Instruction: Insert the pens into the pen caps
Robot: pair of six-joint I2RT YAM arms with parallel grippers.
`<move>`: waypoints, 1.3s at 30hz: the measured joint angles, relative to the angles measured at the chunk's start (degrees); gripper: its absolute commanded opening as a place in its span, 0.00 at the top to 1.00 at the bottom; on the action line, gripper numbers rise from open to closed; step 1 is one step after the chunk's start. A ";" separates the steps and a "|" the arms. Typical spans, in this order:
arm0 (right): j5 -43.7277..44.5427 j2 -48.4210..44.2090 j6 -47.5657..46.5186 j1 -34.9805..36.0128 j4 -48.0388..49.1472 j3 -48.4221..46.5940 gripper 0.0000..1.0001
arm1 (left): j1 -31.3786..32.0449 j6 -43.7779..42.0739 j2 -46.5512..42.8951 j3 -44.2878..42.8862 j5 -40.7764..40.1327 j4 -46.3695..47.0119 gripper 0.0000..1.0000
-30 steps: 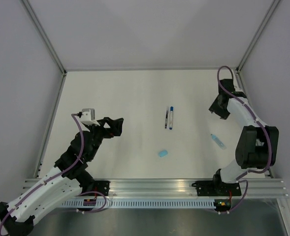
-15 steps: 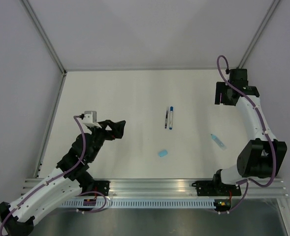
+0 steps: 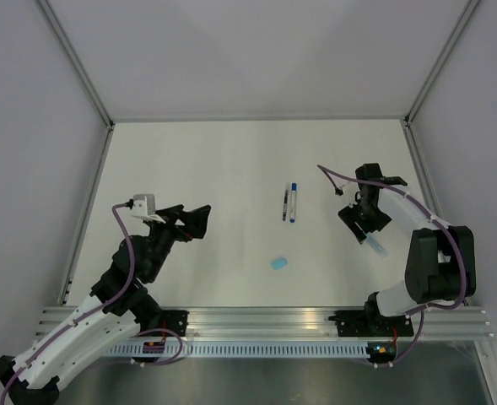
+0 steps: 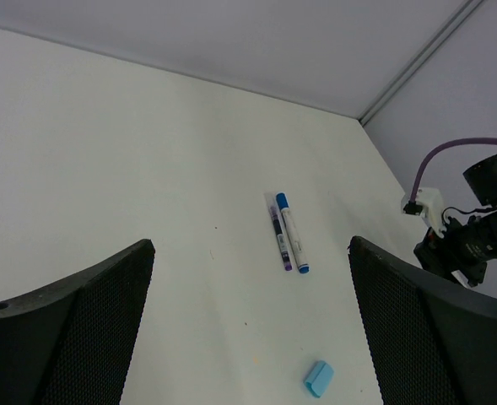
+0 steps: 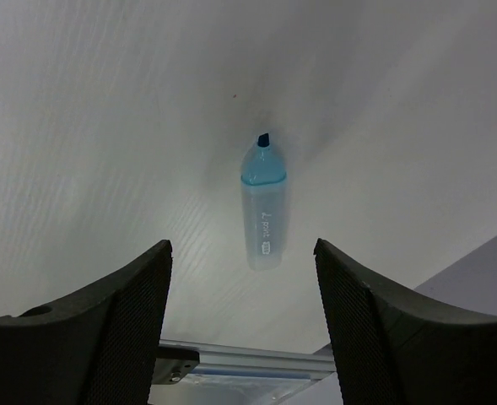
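Note:
Two pens lie side by side mid-table: a dark one [image 3: 284, 205] and a blue one with a white section [image 3: 293, 202]. Both show in the left wrist view, dark [image 4: 278, 240] and blue-white [image 4: 291, 243]. A small light-blue pen cap [image 3: 279, 263] lies nearer, also in the left wrist view [image 4: 318, 378]. A second stubby pale piece [image 3: 374, 245] with a blue band and dark tip lies at the right. My right gripper [image 3: 362, 221] hovers open just above it, the piece [image 5: 262, 207] ahead of the gripper [image 5: 241, 245]. My left gripper [image 3: 199, 221] is open and empty [image 4: 250, 246], left of the pens.
An aluminium rail [image 3: 265, 321] runs along the table's near edge and shows close below the right gripper [image 5: 231, 354]. Grey walls and frame posts [image 3: 75, 59] bound the table. My right arm [image 4: 476, 236] shows at the right of the left wrist view.
My right arm swung from the far right corner inward and down to just over the pale piece at the right. My left arm shifted only slightly. The pens and cap stayed put.

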State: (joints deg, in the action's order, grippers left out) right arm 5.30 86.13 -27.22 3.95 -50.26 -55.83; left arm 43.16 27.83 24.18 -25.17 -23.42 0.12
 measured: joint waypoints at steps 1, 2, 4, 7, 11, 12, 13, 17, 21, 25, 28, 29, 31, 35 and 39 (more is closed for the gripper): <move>0.11 0.00 -0.39 -0.04 0.07 0.61 0.26 | 0.00 0.00 -0.44 0.00 0.00 0.02 0.01; 0.22 0.00 -0.83 -0.04 0.31 1.31 0.26 | 0.00 0.00 -0.87 0.00 0.00 0.00 0.01; 0.76 0.24 -1.60 -0.09 0.33 2.10 0.26 | 0.00 0.00 -1.53 0.02 0.00 -0.04 0.01; 1.33 1.81 -2.27 -0.09 0.37 1.97 0.26 | 0.00 0.02 -2.38 0.02 0.00 -0.04 0.00; 0.74 5.20 -3.08 -0.09 0.22 1.36 0.28 | 0.00 0.02 -2.64 0.02 0.00 -0.07 0.00; 0.74 6.27 -3.17 -0.09 0.22 1.07 0.29 | 0.00 0.02 -2.64 0.04 0.00 -0.07 0.00; 0.81 7.19 -3.21 -0.09 0.33 0.90 0.29 | 0.00 0.02 -2.64 0.07 -0.02 -0.07 0.00; 1.07 8.94 -3.41 -0.09 0.31 0.59 0.29 | 0.00 0.02 -2.60 0.07 0.00 -0.09 0.00; 1.11 10.51 -3.67 -0.09 0.24 -0.04 0.30 | 0.00 0.02 -2.60 0.07 0.00 -0.11 0.00; 1.03 13.51 -3.91 -0.09 -1.03 -1.51 0.32 | 0.00 0.02 -2.60 0.07 0.00 -0.11 0.00; 1.03 14.82 -4.17 -0.24 -2.14 -2.60 0.35 | 0.00 0.02 -2.60 0.07 0.00 -0.11 0.00; 1.11 15.15 -4.17 -0.44 -2.45 -2.82 0.37 | 0.00 0.02 -2.60 0.07 0.00 -0.11 0.00; 1.44 15.82 -4.20 -0.94 -3.08 -3.23 0.48 | 0.00 0.02 -2.60 0.07 0.00 -0.11 0.00; 3.04 17.00 -4.13 -1.33 -4.20 -3.85 0.73 | 0.00 0.02 -2.60 0.07 0.00 -0.09 0.00; 4.17 17.09 -3.58 -1.33 -3.96 -4.00 1.00 | 0.00 0.04 -2.60 0.07 0.02 -0.09 0.00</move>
State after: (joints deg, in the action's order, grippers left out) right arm 9.47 103.22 -30.81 2.61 -54.22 -59.83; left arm 43.16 27.88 21.58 -25.10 -23.40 0.03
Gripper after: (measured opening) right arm 0.317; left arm 0.994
